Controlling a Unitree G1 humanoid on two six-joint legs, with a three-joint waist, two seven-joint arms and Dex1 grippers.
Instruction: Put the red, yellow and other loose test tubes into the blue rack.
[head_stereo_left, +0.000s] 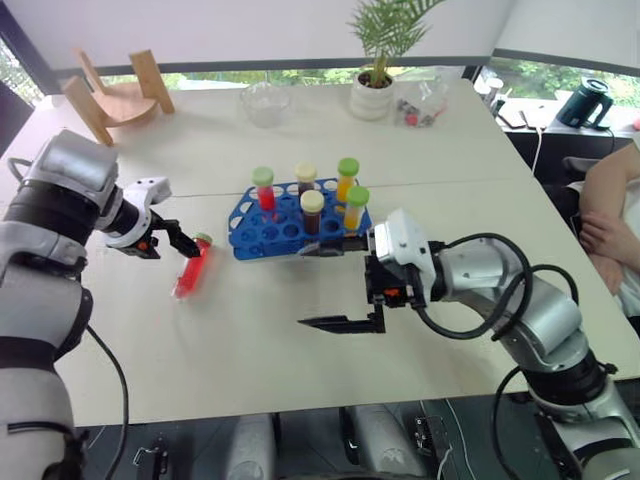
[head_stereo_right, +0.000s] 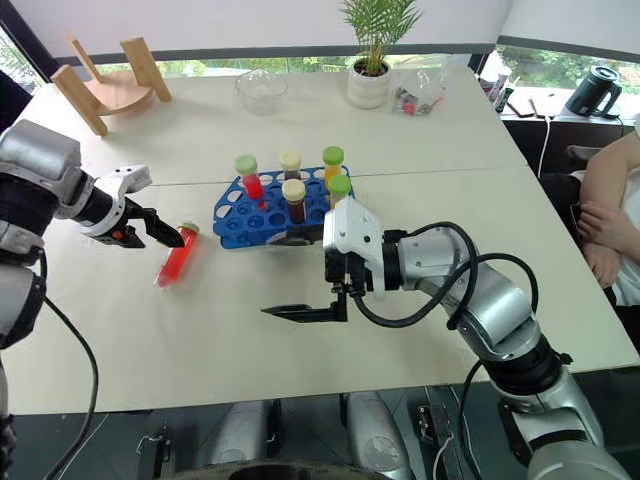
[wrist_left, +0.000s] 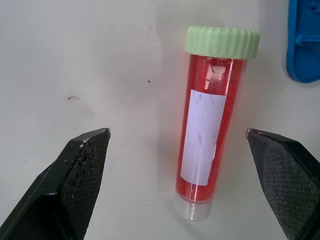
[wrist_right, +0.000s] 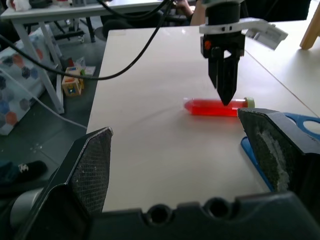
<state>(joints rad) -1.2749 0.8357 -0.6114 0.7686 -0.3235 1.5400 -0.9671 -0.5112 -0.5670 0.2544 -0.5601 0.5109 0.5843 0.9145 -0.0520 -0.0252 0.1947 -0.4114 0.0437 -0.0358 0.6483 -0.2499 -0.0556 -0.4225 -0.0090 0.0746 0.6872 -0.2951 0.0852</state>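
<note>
Right tool (head_stereo_left: 335, 287) wide open, empty, left tool (wrist_left: 180, 150) spread over one loose red tube (head_stereo_left: 192, 268) — five tubes in blue rack (head_stereo_left: 258, 234)

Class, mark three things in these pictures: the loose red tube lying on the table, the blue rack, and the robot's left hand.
red tube (wrist_left: 204, 145), left wrist view, on its white label.
blue rack (head_stereo_left: 262, 232), left eye view, on its empty front holes.
left hand (head_stereo_left: 186, 243), left eye view, between its fingertips.
</note>
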